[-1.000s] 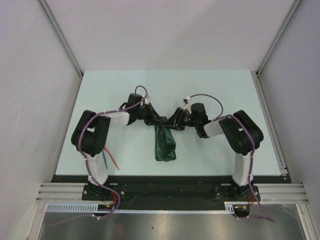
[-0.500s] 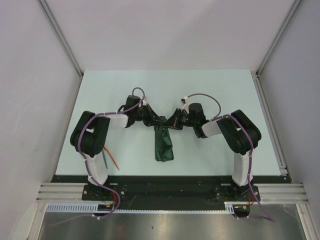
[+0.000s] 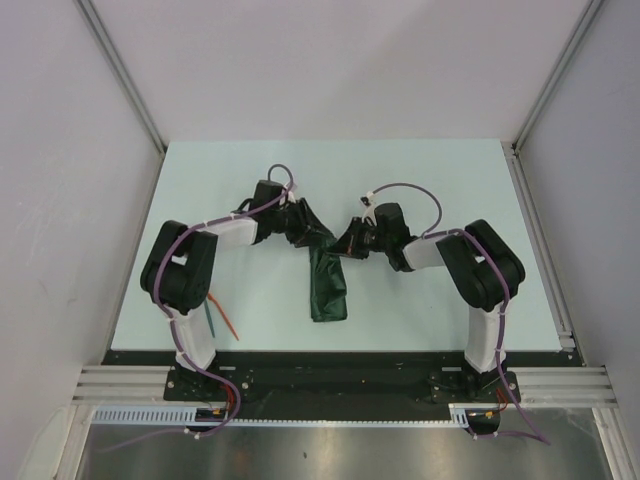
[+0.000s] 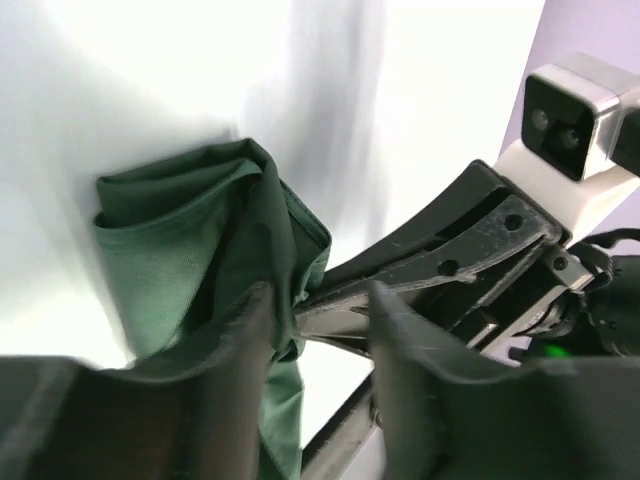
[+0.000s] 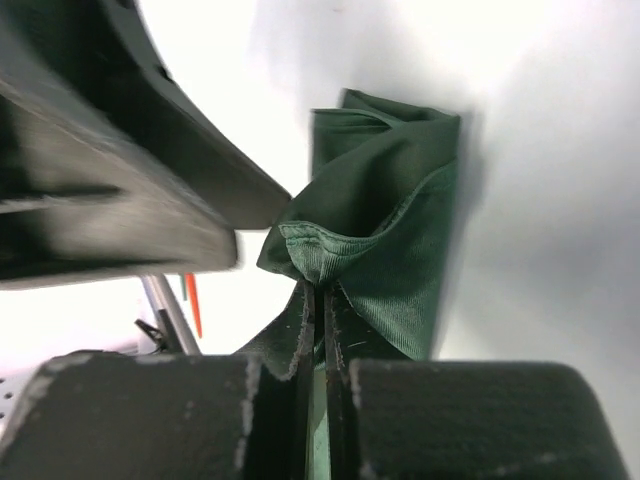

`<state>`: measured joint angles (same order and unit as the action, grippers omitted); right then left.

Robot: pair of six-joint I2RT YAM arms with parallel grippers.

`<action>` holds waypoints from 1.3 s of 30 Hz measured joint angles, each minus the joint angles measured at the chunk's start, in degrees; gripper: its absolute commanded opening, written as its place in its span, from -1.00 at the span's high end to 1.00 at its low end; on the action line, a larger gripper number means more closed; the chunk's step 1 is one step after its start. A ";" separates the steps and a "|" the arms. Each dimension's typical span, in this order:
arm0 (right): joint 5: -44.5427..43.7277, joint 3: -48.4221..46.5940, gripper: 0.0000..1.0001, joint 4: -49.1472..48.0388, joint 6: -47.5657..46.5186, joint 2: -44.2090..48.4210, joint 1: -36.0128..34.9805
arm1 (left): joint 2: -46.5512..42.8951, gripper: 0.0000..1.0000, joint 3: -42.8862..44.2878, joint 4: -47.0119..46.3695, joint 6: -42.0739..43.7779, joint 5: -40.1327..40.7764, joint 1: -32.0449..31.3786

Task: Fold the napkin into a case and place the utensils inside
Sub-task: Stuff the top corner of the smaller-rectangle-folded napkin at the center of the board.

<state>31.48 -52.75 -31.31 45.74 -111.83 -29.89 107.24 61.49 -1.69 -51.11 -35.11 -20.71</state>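
Observation:
The dark green napkin (image 3: 328,290) lies mid-table as a narrow folded strip, its far end lifted between the two grippers. My right gripper (image 3: 344,243) is shut on a hemmed corner of the napkin (image 5: 385,215), pinching it at the fingertips (image 5: 320,295). My left gripper (image 3: 312,233) is open (image 4: 320,320). The cloth (image 4: 170,235) brushes its left finger (image 4: 250,335), and bare table shows between the fingers. The utensils, an orange-red one (image 3: 227,323) and a teal one (image 3: 211,322), lie by the left arm's base. The orange-red one (image 5: 192,302) also shows in the right wrist view.
The right gripper's black fingers (image 4: 440,260) cross just beyond my left gripper's tips. The left gripper's finger (image 5: 110,190) fills the upper left of the right wrist view. Pale walls stand round the white table (image 3: 430,180).
The left gripper has opened and let go of the napkin's top end. The right gripper has shut on the napkin's corner. Both wrists shifted slightly toward the far side.

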 measured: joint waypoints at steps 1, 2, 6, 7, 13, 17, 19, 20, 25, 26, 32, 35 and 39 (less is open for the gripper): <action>-0.33 -0.02 1.00 0.74 -0.50 0.00 0.00 | -0.04 -0.03 0.98 1.42 0.98 0.72 0.00; -0.57 -0.02 1.00 1.33 -0.96 0.00 0.02 | -0.04 -0.01 1.90 2.80 1.99 1.55 0.00; -1.11 -0.55 1.00 4.15 -2.47 0.00 0.28 | -1.49 0.39 3.87 8.52 5.88 6.95 0.00; -1.16 -0.70 1.00 4.59 -2.75 0.00 0.39 | -2.36 0.48 3.89 10.10 6.88 8.63 0.00; -1.05 -1.86 1.00 6.67 -3.13 0.00 0.70 | -6.67 0.57 4.24 17.70 13.25 22.08 -2.23; -0.98 -2.01 1.00 7.08 -2.78 0.00 0.79 | -7.04 0.59 4.13 18.71 17.20 30.27 -7.06; -0.81 -2.03 1.00 7.10 -2.69 0.00 0.85 | -7.06 0.59 3.98 18.58 19.19 33.94 -9.75; -0.74 -2.03 1.00 7.15 -2.67 0.00 0.87 | -7.06 0.58 3.98 18.51 20.22 35.36 -10.84; -0.35 -2.03 1.00 7.41 -2.43 0.00 1.25 | -7.04 0.57 3.98 16.70 23.89 39.15 -13.05; -0.28 -2.03 1.00 7.41 -2.29 0.00 1.29 | -7.02 0.57 3.98 16.35 24.37 39.54 -12.96; 0.20 -2.03 1.00 7.37 -1.84 0.00 1.44 | -4.31 0.59 4.07 15.72 26.05 40.50 -12.87; 0.46 -2.03 1.00 7.32 -1.64 0.00 1.51 | -3.06 0.56 4.07 15.76 26.36 40.46 -13.03; 0.48 -2.03 1.00 7.26 -1.42 0.00 1.51 | -2.60 0.50 4.57 15.78 26.75 40.46 -13.42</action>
<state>31.97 -54.78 -24.05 44.31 -111.83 -28.38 104.64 66.06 14.09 -24.36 5.34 -34.13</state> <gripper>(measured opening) 0.021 0.232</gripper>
